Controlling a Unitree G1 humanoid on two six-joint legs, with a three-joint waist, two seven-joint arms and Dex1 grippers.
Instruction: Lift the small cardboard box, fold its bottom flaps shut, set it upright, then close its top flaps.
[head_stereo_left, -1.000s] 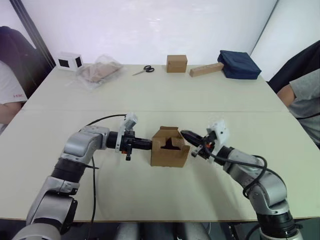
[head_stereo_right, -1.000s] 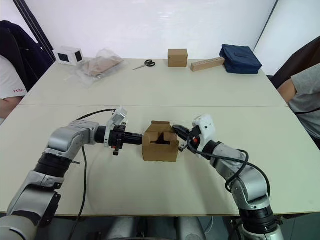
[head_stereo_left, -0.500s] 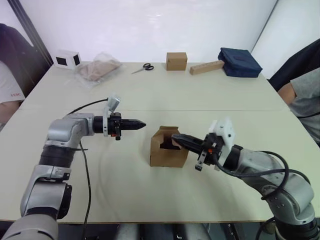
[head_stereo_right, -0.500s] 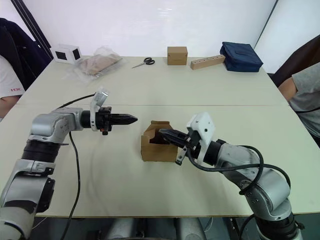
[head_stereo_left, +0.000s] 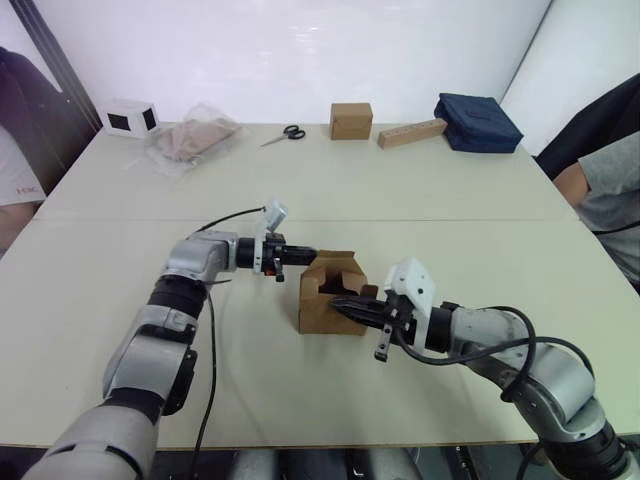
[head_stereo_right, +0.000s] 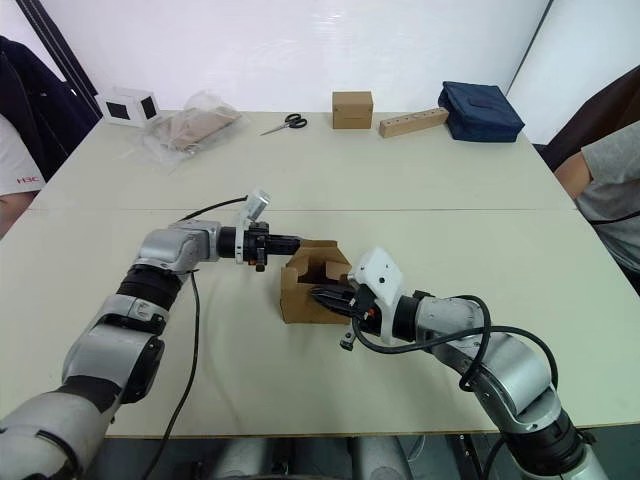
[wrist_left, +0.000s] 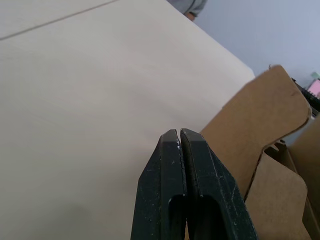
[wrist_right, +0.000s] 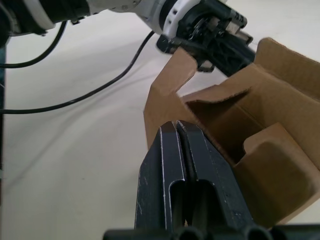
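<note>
The small cardboard box (head_stereo_left: 315, 312) stands on the table (head_stereo_left: 300, 190) near the middle, its top open and its flaps up. My left gripper (head_stereo_left: 306, 255) is shut, and its tips are at the left edge of the box's raised back flap. My right gripper (head_stereo_left: 336, 301) is also shut on nothing. It reaches in from the right, with its tips at the front rim of the open top (wrist_right: 220, 107). The right wrist view shows the left gripper (wrist_right: 220, 42) just behind the left flap. The box's bottom is hidden.
Along the table's far edge lie a cube-shaped brown box (head_stereo_left: 351, 120), a long tan block (head_stereo_left: 412, 133), a navy bag (head_stereo_left: 477, 124), scissors (head_stereo_left: 285, 134), a clear plastic bag (head_stereo_left: 192, 142) and a small white box (head_stereo_left: 125, 117). A person sits at each side edge.
My left gripper swung away from the box, then came back, now to its back flap. My right gripper slid leftwards, from the box's right side to the front rim.
</note>
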